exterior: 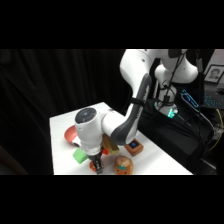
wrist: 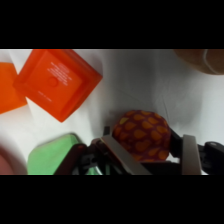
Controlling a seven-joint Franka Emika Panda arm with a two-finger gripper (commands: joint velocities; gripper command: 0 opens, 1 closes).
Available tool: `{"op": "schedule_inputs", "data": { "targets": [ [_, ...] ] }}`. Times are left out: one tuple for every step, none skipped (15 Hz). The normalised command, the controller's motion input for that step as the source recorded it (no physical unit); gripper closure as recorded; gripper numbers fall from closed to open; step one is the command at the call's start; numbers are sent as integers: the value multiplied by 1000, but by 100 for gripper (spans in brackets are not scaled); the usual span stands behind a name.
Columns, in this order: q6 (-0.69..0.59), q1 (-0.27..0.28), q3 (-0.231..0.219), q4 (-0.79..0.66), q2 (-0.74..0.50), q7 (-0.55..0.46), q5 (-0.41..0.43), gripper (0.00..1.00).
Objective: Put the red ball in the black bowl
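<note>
Gripper (wrist: 145,150): fingers open around the red ball (wrist: 141,135) | Position: low over white table (wrist: 130,85) | Adjacent: orange cube (wrist: 57,82), green block (wrist: 52,155)

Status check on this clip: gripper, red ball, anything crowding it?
Gripper down at the table, fingers either side of red ball. Ball not lifted. Orange cube and green block close by. Black bowl not seen.

Glossy white rounded arm (exterior: 131,75) segments with black joint seams, grey-capped wrist, black pincer (exterior: 97,166) linkage, metallic fingers (wrist: 190,155)
</note>
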Motion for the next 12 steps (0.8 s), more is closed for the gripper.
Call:
{"op": "schedule_inputs", "data": {
  "targets": [
    [89,27,-53,128,73,21,17,49],
    [78,32,-55,111,45,16,8,56],
    [53,41,-59,80,5,18,-1,65],
    [52,73,-89,16,-64,36,-40,72],
    [1,61,-74,-17,-116,9,-34,82],
    [-60,61,-75,-79,-205,-2,-40,88],
    [-89,54,-65,-94,-232,-17,-39,97],
    [-123,49,-59,-114,-266,-31,-42,99],
    [-228,48,-51,-123,-316,-54,-50,100],
    [-282,59,-56,-129,-342,-54,-72,99],
    [-300,51,-43,-144,-366,-55,-72,97],
    [-305,40,-30,-151,-375,-64,-76,97]
  ]
}}
